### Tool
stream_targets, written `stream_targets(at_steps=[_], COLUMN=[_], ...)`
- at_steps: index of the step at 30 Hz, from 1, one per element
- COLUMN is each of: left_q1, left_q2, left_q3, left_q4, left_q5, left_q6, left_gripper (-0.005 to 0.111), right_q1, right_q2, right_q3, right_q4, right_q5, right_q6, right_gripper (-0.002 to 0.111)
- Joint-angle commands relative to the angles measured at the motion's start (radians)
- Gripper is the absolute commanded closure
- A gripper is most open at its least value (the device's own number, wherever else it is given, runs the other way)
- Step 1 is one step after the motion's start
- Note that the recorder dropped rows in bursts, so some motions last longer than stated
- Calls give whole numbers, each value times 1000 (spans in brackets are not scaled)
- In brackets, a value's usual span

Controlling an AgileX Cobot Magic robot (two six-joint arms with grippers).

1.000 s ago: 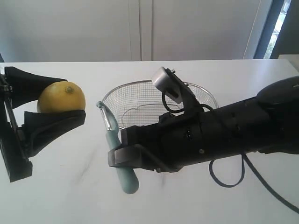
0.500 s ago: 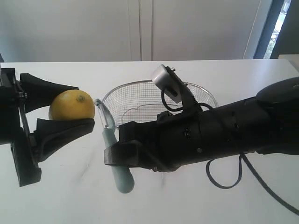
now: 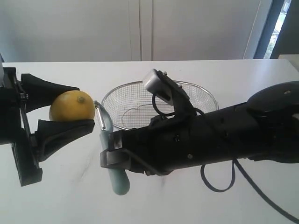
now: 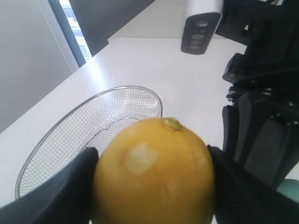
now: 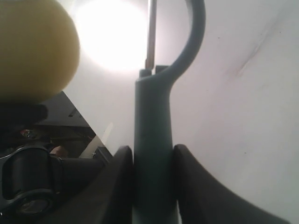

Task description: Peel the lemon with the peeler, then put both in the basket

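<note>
Nearest the camera, the right gripper [image 3: 111, 156] is clamping the peeler [image 3: 117, 181] by its pale teal handle. Its jaws are drawn narrow onto the handle, and the handle's end is showing below them against the white table [image 3: 56, 200]. The looped head is pointing away and sitting just beside the lemon [image 3: 70, 106]; the right wrist view is showing a bright gap between blade and fruit. The left gripper [image 3: 84, 106] is holding the lemon between its black fingers [image 3: 56, 133], the jaws spread wide around it. A pale patch is showing on the skin in the left wrist view. Beyond both, the basket [image 3: 208, 97] is resting on the table, partly hidden by the right arm.
</note>
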Motion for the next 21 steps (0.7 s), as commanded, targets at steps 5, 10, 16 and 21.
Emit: stream_targets(at_steps=[5, 10, 16, 21], left_q1=[-2, -2, -2, -2], left_q2=[-4, -4, -4, -4], left_q3=[-7, -7, -7, -7], left_q4=[-44, -58, -66, -81], left_q5=[31, 35, 40, 44], left_q6=[34, 34, 34, 34], left_gripper=[107, 107, 107, 107], right_q1=[6, 6, 6, 6], right_q2=[-2, -2, -2, -2], right_q3=[2, 2, 2, 2], right_q4=[11, 6, 2, 2], right_q5=[-19, -19, -16, -29], right_q6=[-18, -18, -18, -18], right_gripper=[108, 108, 108, 108])
